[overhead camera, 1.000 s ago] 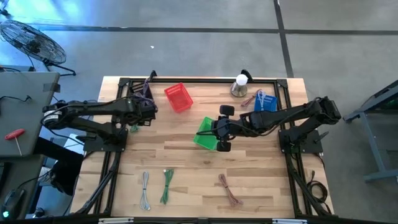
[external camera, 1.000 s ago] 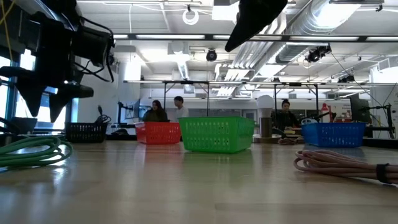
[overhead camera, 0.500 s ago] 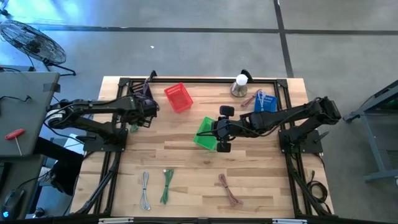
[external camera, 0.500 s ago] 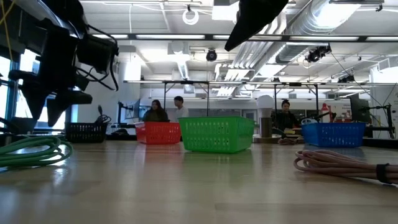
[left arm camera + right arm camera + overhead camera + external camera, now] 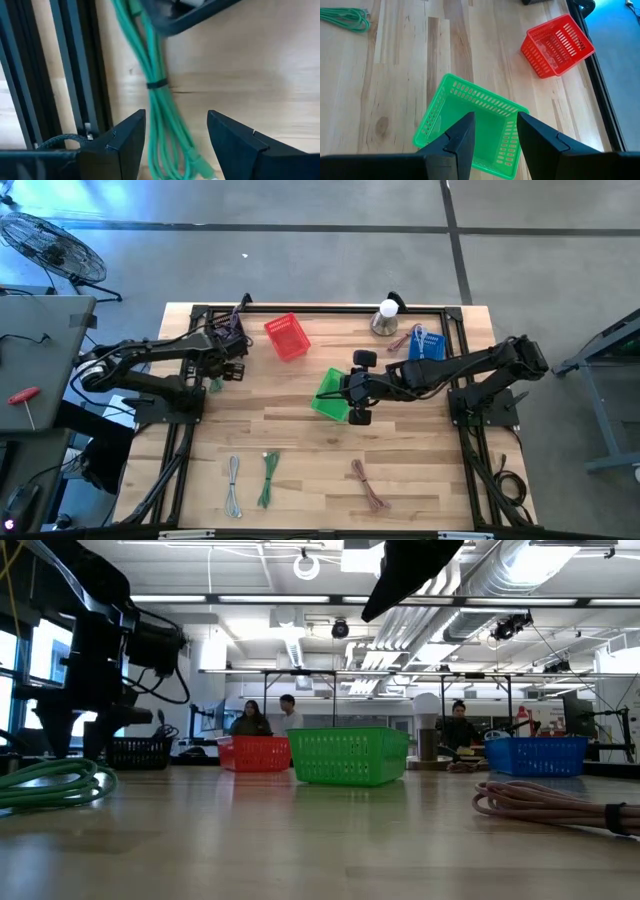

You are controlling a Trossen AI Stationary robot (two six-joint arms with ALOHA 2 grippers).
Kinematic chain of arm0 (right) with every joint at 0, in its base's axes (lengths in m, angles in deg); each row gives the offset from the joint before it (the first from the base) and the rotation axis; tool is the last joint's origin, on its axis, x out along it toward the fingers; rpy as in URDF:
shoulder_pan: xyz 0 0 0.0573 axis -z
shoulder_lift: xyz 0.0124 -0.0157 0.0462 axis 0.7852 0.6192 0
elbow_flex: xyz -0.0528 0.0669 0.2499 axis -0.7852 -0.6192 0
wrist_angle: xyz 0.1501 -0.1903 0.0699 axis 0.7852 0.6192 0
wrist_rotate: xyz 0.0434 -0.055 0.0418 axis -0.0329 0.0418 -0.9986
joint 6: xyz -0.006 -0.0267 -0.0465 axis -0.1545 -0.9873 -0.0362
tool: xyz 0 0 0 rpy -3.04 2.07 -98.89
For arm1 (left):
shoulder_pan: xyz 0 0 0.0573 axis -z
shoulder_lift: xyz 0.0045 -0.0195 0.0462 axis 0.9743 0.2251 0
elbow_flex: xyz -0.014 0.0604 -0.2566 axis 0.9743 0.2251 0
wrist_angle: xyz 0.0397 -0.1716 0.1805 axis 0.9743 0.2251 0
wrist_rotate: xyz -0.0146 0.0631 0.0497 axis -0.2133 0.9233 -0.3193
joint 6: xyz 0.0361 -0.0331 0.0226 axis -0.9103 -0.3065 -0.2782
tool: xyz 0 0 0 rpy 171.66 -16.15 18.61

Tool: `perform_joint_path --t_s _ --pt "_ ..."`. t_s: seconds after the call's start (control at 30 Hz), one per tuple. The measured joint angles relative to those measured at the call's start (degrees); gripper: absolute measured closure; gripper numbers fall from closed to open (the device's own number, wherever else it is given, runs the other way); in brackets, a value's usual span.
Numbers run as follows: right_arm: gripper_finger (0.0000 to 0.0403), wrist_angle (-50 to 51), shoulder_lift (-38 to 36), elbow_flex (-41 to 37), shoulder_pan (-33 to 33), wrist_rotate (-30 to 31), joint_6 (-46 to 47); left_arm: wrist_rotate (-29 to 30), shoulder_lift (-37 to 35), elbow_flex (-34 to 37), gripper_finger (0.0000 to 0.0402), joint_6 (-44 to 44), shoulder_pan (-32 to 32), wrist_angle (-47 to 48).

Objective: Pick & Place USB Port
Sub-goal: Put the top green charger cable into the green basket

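Observation:
A green cable bundled with a black tie [image 5: 155,95] lies on the table near its left edge [image 5: 213,386], just in front of a black basket [image 5: 230,330]. My left gripper [image 5: 175,120] is open and points down over this cable, one finger on each side of it, apart from it. It also shows in the high view [image 5: 221,368] and the low view [image 5: 70,745]. My right gripper [image 5: 495,120] is open and empty above the green basket [image 5: 470,125] at mid-table [image 5: 332,394].
A red basket [image 5: 287,337] and a blue basket [image 5: 427,345] stand toward the far edge, with a silver-and-white object [image 5: 385,319] between them. A grey cable [image 5: 233,485], another green cable [image 5: 268,478] and a pink cable [image 5: 368,485] lie near the front edge. Black frame rails [image 5: 75,65] run along the left edge.
My left gripper has gone down toward the green cable by the black basket and a little toward the table's far edge, staying open. My right gripper and the baskets have kept still.

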Motion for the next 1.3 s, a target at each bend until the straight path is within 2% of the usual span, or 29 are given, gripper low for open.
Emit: perform_joint_path --t_s 0.37,0.47,0.63,0.67,1.1,1.17,1.3 --pt "0.0265 0.14 0.0 0.0 0.0 -0.02 0.02 -2.06 -0.15 4.39 0.0207 -4.03 -5.0 -4.03" --pt "0.0265 0.09 0.0 0.0 -0.25 0.0 0.04 -2.78 -0.13 4.43 0.0247 -4.35 -5.61 -4.71" --pt "0.0265 -0.05 0.0 0.0 -0.63 -0.02 0.0 -3.55 -0.09 4.44 0.0368 -6.71 -5.55 -5.68" --pt "0.0265 -0.03 0.0 0.0 -0.66 -0.02 0.0 -3.5 -0.09 4.44 0.0382 -7.12 -5.55 -5.58" --pt "0.0265 0.15 0.0 0.0 -0.63 -0.01 -0.06 -2.04 -0.19 3.63 0.0394 -7.3 -5.51 -4.68" --pt "0.0265 0.17 0.0 0.0 -0.63 0.0 -0.06 -0.15 -0.49 2.83 0.0394 -7.27 -5.56 -4.24" --pt "0.0265 0.29 0.0 0.0 -0.63 0.0 -0.07 -0.72 -1.74 2.12 0.0394 -7.27 -3.83 -1.92"
